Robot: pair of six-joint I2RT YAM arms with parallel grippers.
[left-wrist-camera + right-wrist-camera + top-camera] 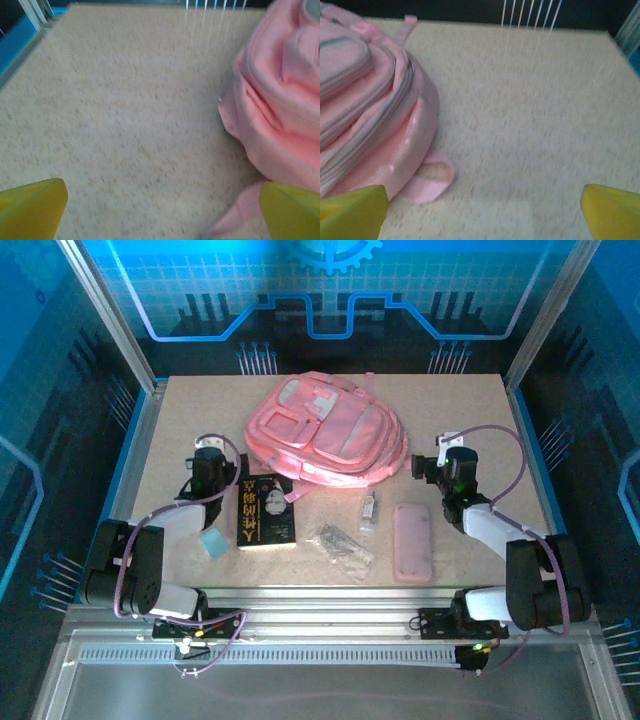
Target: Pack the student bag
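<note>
The left gripper (162,212) holds its yellow fingers (32,207) spread wide with nothing between them, and the right gripper (482,212) is equally wide and empty. Outward from them, the student bag (325,430) lies flat at the far middle of the table (180,420), between the two grippers, its long axis running roughly left to right. It sits just beside each, to the left gripper's right and the right gripper's left. The right one looks slightly nearer, though the blurred wrist views leave that uncertain.
</note>
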